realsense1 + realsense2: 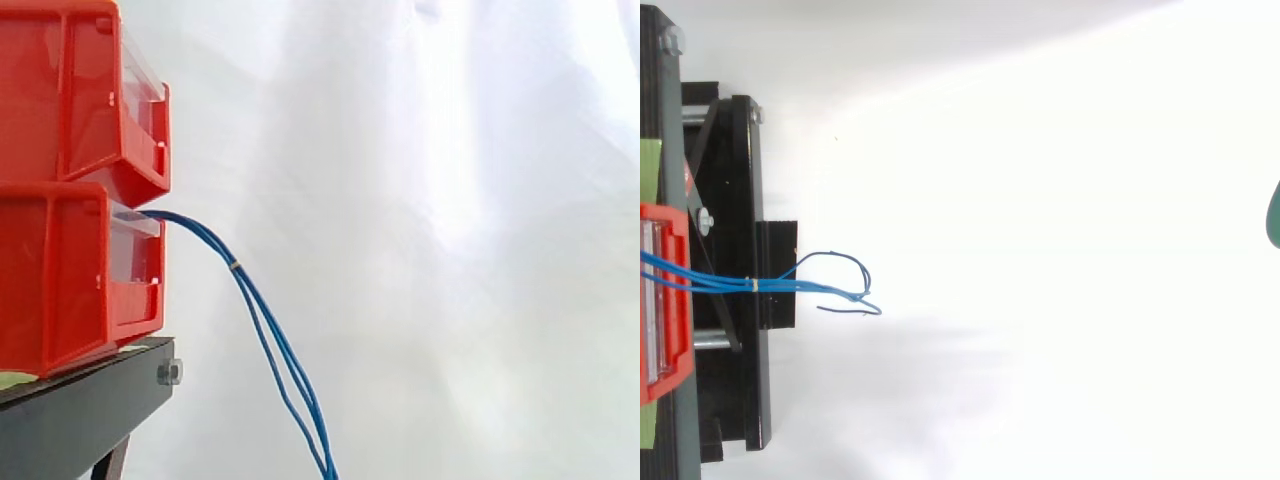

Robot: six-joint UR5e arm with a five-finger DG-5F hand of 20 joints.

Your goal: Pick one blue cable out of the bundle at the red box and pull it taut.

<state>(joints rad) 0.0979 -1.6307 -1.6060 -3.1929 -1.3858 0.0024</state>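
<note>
Hand (1274, 215) grip state: cannot tell, it's a dark green sliver at the top view's right edge. Bundle of thin blue cables (262, 320) leaves the lower red plastic bin (75, 275) on the black metal stand (80, 410). It is bound by a small pale tie (235, 266) and hangs slack, well apart from the hand.

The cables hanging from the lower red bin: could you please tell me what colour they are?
Blue; the cables show best in the side view.
</note>
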